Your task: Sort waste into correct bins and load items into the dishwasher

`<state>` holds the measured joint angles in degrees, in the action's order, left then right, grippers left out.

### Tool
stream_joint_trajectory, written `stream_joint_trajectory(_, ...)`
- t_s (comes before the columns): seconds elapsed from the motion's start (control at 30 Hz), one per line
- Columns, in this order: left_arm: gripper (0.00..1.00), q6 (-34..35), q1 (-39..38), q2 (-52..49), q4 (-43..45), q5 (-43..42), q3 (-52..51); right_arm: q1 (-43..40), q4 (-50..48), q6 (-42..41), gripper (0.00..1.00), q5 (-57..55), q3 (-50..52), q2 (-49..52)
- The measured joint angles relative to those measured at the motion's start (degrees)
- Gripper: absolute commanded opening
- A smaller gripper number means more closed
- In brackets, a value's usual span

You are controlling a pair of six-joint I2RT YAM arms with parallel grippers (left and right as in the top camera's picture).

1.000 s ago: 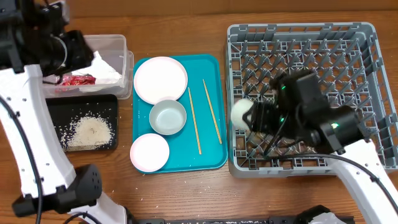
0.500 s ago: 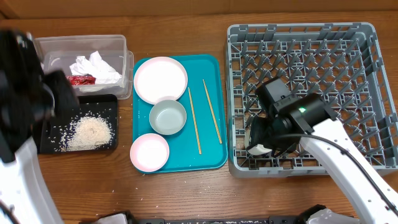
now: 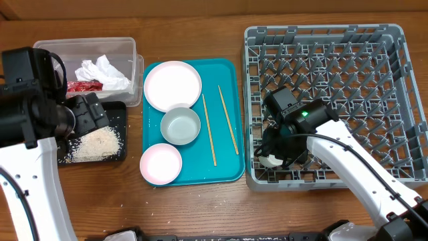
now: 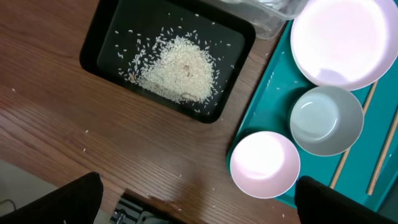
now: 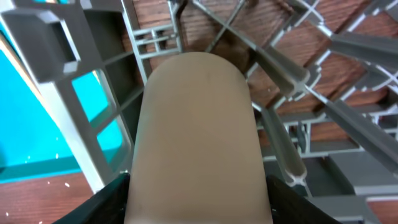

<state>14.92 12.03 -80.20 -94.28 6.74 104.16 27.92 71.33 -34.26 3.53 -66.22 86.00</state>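
Note:
My right gripper is shut on the small white cup, low in the front-left corner of the grey dishwasher rack. In the right wrist view the cup fills the space between both fingers. My left gripper hangs open and empty over the black tray that holds the rice. The clear tub holds the red wrapper and white napkin. A white plate, a bowl, a pink plate and two chopsticks lie on the teal tray.
The teal tray sits between the bins and the rack. In the left wrist view the rice, the bowl and the pink plate lie below me. Stray grains dot the wooden table by its front edge.
My left arm swung from over the clear tub to over the black tray and its jaws opened wide. My right gripper carried the cup down into the rack's front-left corner.

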Motion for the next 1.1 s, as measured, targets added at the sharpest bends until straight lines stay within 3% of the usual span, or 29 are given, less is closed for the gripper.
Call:
stream_joint_trajectory(0.13,1.00,0.00,0.00,-1.51,0.07,0.02,0.00,-0.09,-1.22,0.13,0.90,-0.46,0.81,0.26)
stream_joint_trajectory(0.23,1.00,0.00,0.00,-2.62,0.11,0.11,0.00,-0.07,-2.14,-0.15,0.99,-0.39,2.03,0.72)
stream_joint_trajectory(0.57,1.00,0.00,0.00,-5.46,0.22,0.22,-0.02,-0.07,-3.06,-0.20,0.97,-0.33,1.01,0.87)
stream_joint_trajectory(0.83,1.00,0.00,0.00,-5.75,0.22,0.24,-0.04,-0.07,0.20,3.06,0.96,-0.50,-14.73,0.85)
stream_joint_trajectory(1.1,1.00,0.00,0.00,-5.75,0.20,0.42,-0.04,1.84,-13.11,6.23,0.88,2.32,-20.52,1.44)
